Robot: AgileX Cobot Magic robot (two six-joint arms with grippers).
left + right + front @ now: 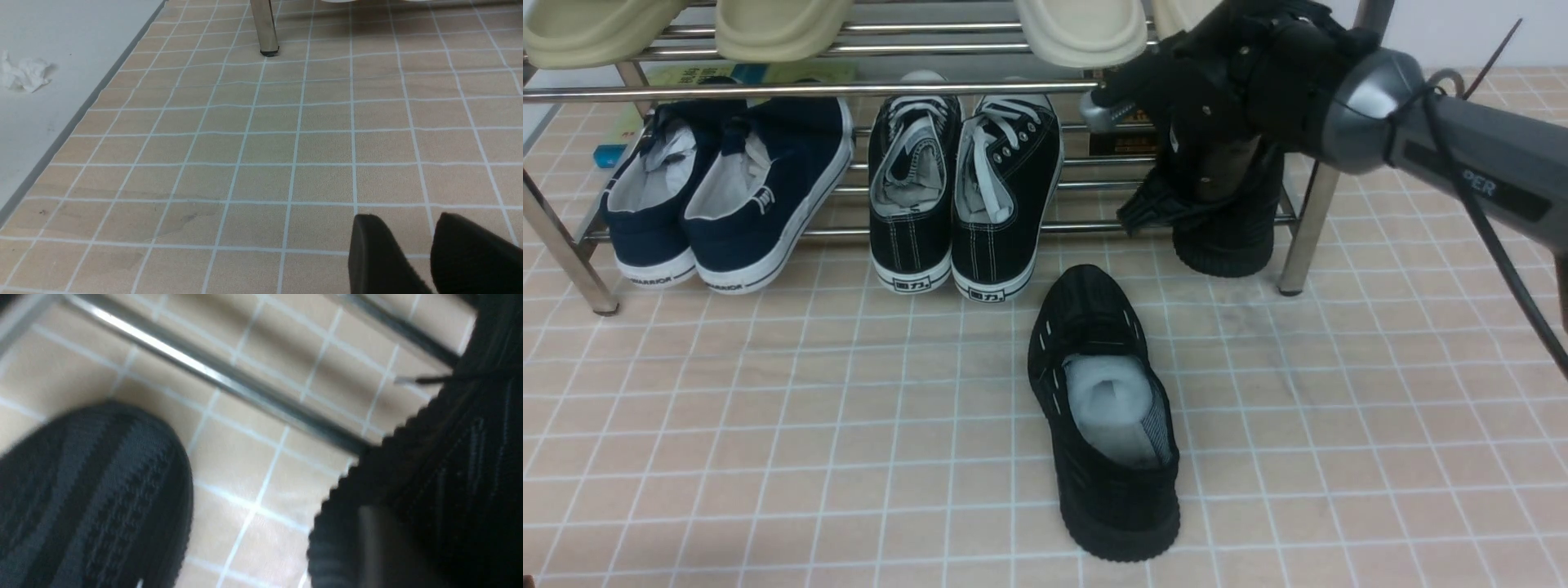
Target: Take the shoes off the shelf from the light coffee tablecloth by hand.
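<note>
One black knit shoe [1107,416] with white paper stuffing lies on the light coffee tablecloth [768,425] in front of the chrome shelf [809,88]. The other black shoe [1229,237] is at the right end of the shelf's lower tier, its heel hanging over the front bar. My right gripper [1217,184] is closing on this shoe's opening. In the right wrist view this shoe [433,469] fills the right side around one finger [380,547], and the lying shoe [94,498] shows at the lower left. My left gripper [406,220] is open and empty, low over bare cloth; it is out of the front view.
Navy sneakers [727,188] and black white-laced sneakers [964,188] fill the rest of the lower tier. Beige slippers [1078,28] sit on the top tier. A shelf leg [1303,237] stands right of the shoe at my right gripper. A crumpled tissue [24,73] lies beyond the cloth's edge.
</note>
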